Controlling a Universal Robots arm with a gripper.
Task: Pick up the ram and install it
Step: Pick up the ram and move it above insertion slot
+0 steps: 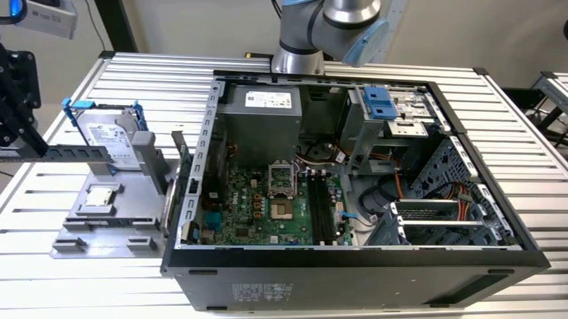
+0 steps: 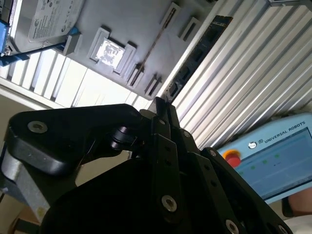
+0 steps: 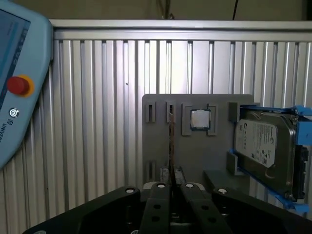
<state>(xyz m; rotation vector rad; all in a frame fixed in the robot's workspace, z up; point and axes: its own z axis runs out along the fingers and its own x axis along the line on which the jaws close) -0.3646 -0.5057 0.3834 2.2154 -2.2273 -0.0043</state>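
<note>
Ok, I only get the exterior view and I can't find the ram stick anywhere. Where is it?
Observer: In the first wrist view the ram is in the air above the grey holder, beside the square processor chip.
Operator: Is the pincer grabbing it?
Observer: Yes. In the second wrist view the pincer is shut on the ram, and its tips grip one end of the ram, which sticks out in the air.
</note>
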